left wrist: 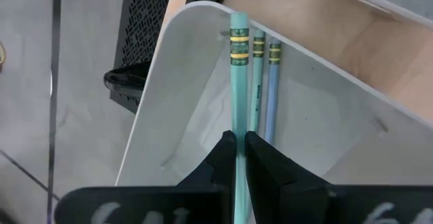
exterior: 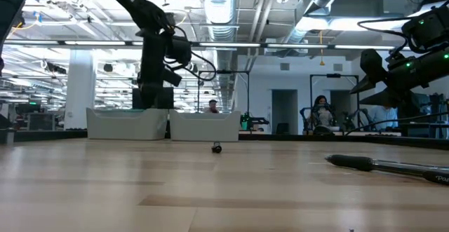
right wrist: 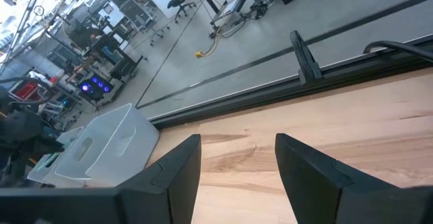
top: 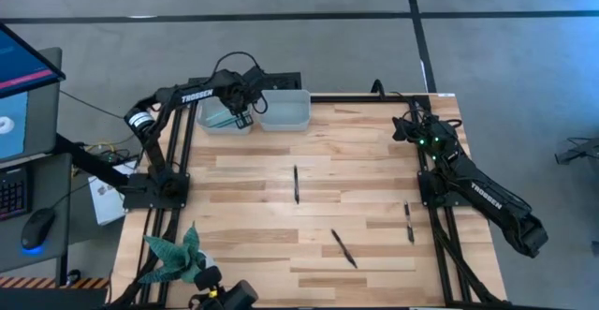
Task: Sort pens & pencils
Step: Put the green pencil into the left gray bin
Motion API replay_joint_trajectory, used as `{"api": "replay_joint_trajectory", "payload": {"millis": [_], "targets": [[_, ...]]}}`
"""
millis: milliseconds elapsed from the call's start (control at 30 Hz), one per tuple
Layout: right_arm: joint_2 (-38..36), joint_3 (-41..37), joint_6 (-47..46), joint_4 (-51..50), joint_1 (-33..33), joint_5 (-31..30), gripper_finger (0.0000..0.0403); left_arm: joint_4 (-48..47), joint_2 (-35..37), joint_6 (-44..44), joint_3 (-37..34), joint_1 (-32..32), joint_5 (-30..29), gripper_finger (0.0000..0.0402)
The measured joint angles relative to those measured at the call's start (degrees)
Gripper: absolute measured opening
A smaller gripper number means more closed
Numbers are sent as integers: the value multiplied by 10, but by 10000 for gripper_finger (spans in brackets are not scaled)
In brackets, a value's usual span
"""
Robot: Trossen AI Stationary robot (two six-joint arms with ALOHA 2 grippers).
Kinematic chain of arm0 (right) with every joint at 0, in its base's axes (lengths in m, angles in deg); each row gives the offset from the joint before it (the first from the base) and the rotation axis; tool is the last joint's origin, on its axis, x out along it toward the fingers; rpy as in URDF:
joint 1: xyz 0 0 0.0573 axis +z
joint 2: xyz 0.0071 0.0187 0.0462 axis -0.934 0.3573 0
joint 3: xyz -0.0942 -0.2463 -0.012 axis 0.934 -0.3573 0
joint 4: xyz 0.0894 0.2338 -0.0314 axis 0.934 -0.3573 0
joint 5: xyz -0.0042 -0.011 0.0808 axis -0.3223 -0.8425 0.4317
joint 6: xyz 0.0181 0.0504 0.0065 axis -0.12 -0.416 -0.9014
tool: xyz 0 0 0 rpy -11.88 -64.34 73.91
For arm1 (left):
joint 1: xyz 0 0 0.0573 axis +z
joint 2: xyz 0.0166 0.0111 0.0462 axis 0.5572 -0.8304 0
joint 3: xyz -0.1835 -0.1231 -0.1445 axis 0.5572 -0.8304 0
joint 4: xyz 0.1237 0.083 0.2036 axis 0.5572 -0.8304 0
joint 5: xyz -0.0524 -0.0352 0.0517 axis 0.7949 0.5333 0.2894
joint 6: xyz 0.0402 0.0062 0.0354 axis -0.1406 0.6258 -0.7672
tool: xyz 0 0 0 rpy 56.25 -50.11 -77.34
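Left gripper (left wrist: pixel 236 158): the jaws are seen pinched tight on a teal pencil (left wrist: pixel 238 95), which runs forward out of the narrow slit between the two dark wedge-shaped fingers.
Held pencil: a smooth painted stick is shown, ringed near its far end by a yellow and dark band; the far end is held up above the bin.
Other pencils (left wrist: pixel 262 82): two more, one teal and one light blue, are laid just beside the jaws' right, parallel to the held one and banded alike.
Left bin (top: pixel 223 115): a pale, smooth plastic box with rounded corners is seen directly beneath the jaws.
Second bin (top: pixel 285 111): the same shape and material, set just apart from the first, to one side of the left jaws.
Right gripper (right wrist: pixel 237 173): the jaws are held wide with nothing between them, above bare pale wood planks (right wrist: pixel 352 126).
Black pens (top: pixel 296 184): three slim dark sticks are left lying apart on the table, well away from both pairs of jaws.
Writing: "TROSSEN" is read in white on each arm; lettering on the nearest pen (exterior: pixel 393 166) is cut off.
Hard to make out: fine print along the middle pencil cannot be read.
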Motion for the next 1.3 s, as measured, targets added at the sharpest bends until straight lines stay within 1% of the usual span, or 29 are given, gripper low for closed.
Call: {"api": "replay_joint_trajectory", "payload": {"millis": [267, 400, 1133, 1300], "targets": [[0, 0, 0, 0, 0, 0, 212, -15, 0, -5, 0, 7, -6, 7], [0, 0, 0, 0, 0, 0, 212, -15, 0, 4, 0, 8, -26, 7], [0, 0, 0, 0, 0, 0, 212, 12, -1, 19, 0, 13, -14, 7], [0, 0, 0, 0, 0, 0, 212, 12, -2, 20, 0, 13, -12, 21]]}}
